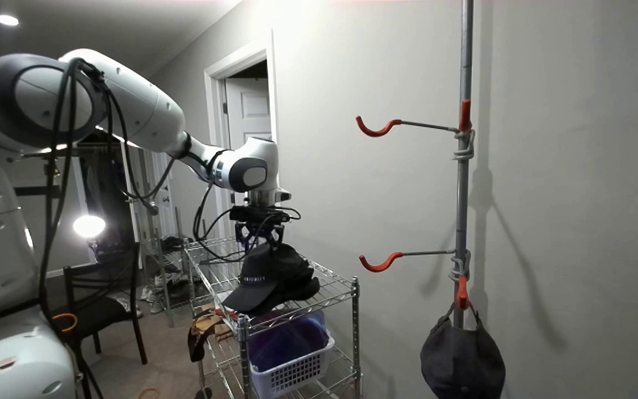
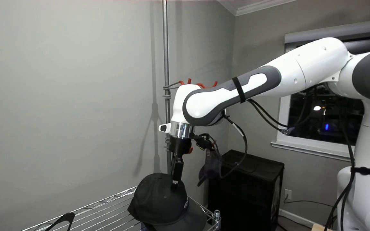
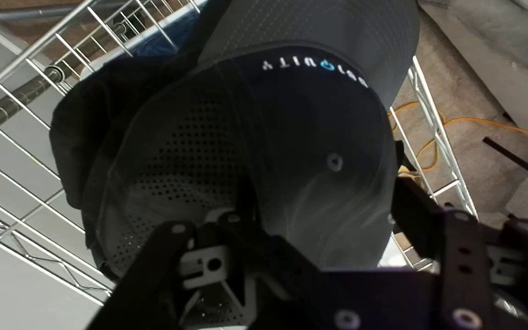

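My gripper (image 3: 323, 195), a black two-finger unit, points downward at the crown of a black fabric baseball cap with white lettering (image 3: 319, 123). The jaws stand spread apart, with a bulge of crown fabric in the gap between them. No clamped hold on the cap is visible.

The cap lies on the upper tier of a silver wire rack (image 1: 356, 332), directly below my gripper, on top of other dark headwear (image 1: 305, 288). I cannot tell how many pieces form that pile.

Governing relation: the cap's long axis, from the back of the crown to the edge of the brim, runs roughly up the wrist view, brim at the top. My jaws are spaced across that view, so they lie roughly crosswise to the axis. They are offset to one side: one finger (image 3: 245, 197) meets the crown near the perforated panel, while the opposite finger (image 3: 417, 220) stands at the crown's side edge. Contact at the latter is unclear. In both exterior views the brim extends toward the base of my arm (image 1: 20, 354).

A grey metal pole (image 1: 466, 55) with red-tipped hooks (image 1: 377, 133) stands beside the rack, well apart from my gripper. A dark grey cap (image 1: 462, 357) hangs low on it. A white perforated plastic basket (image 1: 291, 377) occupies the lower tier.
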